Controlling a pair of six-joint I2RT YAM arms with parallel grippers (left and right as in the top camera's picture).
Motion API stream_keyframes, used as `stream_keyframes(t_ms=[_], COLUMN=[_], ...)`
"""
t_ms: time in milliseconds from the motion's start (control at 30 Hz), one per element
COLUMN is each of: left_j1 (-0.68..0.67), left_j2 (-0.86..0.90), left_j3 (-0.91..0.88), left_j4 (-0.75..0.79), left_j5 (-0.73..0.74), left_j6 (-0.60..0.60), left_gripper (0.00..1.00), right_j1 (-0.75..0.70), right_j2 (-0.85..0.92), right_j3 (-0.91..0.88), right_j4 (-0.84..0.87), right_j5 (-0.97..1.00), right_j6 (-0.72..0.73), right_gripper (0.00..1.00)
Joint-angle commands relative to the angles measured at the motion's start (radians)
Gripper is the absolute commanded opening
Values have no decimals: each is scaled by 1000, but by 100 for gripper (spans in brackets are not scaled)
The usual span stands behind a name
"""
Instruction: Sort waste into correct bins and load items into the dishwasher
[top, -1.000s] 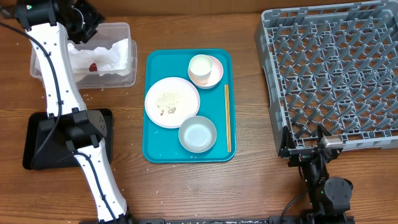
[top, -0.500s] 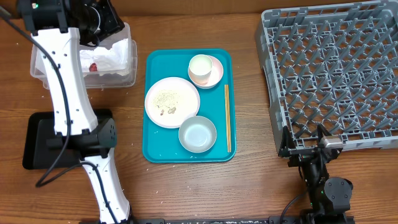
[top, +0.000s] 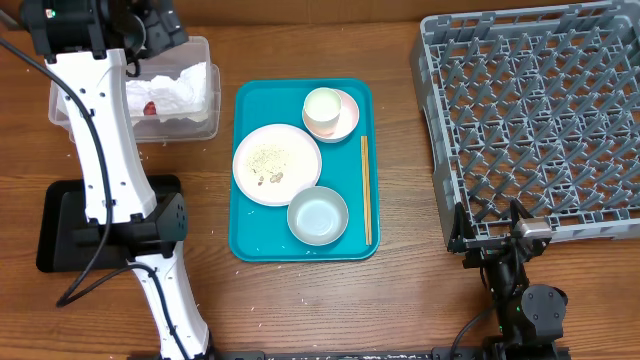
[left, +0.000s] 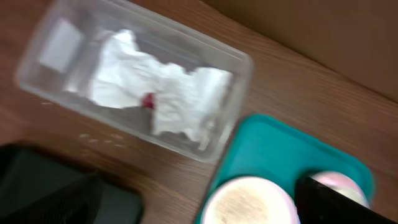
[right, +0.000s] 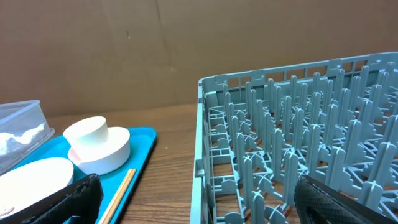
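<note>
My left gripper (top: 152, 24) hovers open over the far edge of the clear tub (top: 200, 48), one of the bins. Nothing sits between its fingers (left: 336, 200). In the tub (left: 239, 93) lie the crumpled napkin (top: 175, 88) (left: 168, 93) and the red sachet (top: 150, 107) (left: 148, 100). The black tray bin (top: 55, 235) is at the near left. On the teal tray (top: 250, 100) are the white plate (top: 290, 150) with food scraps (top: 270, 170), a white cup (top: 322, 107) on its saucer (top: 349, 115), the bowl (top: 318, 216) and chopsticks (top: 365, 190). My right gripper (top: 507, 228) (right: 208, 205) stands open at the dishwasher rack's (top: 535, 120) near corner.
Loose rice grains (top: 140, 152) speckle the wood near the tub. The left arm's white links (top: 105, 150) rise above the black tray. A cardboard wall (right: 155, 50) runs behind the table. The rack (right: 298, 155) fills the right wrist view's right half.
The left wrist has turned above the tub's far edge and risen. Napkin and sachet stay in the tub. The right arm has not moved.
</note>
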Motion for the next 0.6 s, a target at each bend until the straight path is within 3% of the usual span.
stream_keyframes(t_ms=[0,267,567], left_j1=[23,149,214], left_j2=[-5,-5,-5], left_j3=[-34,-186,-234], left_j4=[-2,34,34], left_j5=[-177,-193,-158], left_j6=[-38,-192,-190], left_gripper=[100,100,100], right_j1=[-2,-2,-2], right_j2=[-12,-12,-12], right_j3=[-10,-10,-10], right_j4=[6,6,6], right_j5=[2,2,1], right_j6=[-3,-3,-2], right_gripper=[100,100,100])
